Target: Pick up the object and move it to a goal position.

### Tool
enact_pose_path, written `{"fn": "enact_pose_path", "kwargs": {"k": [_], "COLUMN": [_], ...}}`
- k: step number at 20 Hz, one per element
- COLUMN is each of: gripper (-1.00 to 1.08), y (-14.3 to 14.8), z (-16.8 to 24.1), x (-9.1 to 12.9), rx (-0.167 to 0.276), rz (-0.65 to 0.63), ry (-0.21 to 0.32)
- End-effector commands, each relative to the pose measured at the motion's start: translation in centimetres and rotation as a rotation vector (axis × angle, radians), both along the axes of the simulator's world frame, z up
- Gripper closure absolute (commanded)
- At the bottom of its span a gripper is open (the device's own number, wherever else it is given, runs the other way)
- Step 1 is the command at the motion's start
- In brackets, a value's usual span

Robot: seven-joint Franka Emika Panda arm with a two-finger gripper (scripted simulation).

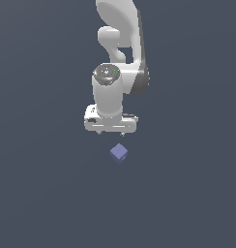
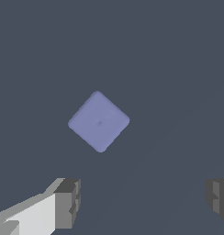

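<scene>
A small periwinkle-blue cube (image 1: 119, 152) lies on the dark grey floor, turned about 45 degrees so a corner faces the camera. It also shows in the wrist view (image 2: 98, 121), seen from above. My white gripper (image 1: 111, 133) hangs above the floor, just behind the cube in the exterior view, pointing down. Its two dark fingertips (image 2: 68, 202) stand wide apart with nothing between them, so the gripper (image 2: 141, 202) is open and empty. The cube lies ahead of the fingers, apart from them.
The white arm (image 1: 120, 43) rises behind the gripper to the top of the exterior view. A plain dark grey floor (image 1: 42, 193) surrounds the cube. No goal marker shows.
</scene>
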State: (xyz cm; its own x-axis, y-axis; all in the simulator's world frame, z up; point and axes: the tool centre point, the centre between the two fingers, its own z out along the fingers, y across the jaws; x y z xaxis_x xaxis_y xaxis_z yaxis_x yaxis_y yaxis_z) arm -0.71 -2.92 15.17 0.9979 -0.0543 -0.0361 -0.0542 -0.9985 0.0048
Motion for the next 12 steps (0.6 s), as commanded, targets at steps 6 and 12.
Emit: {"fn": "enact_pose_path", "kwargs": {"k": [6,12], "gripper": [-0.92,-0.92], "y": [-0.06,-0.09], "z": [0.34,0.58], "x": [0.03,0.05], "rx": [-0.014,-0.024], "rz": [0.024,0.041], "ry": [-0.012,-0.021]}}
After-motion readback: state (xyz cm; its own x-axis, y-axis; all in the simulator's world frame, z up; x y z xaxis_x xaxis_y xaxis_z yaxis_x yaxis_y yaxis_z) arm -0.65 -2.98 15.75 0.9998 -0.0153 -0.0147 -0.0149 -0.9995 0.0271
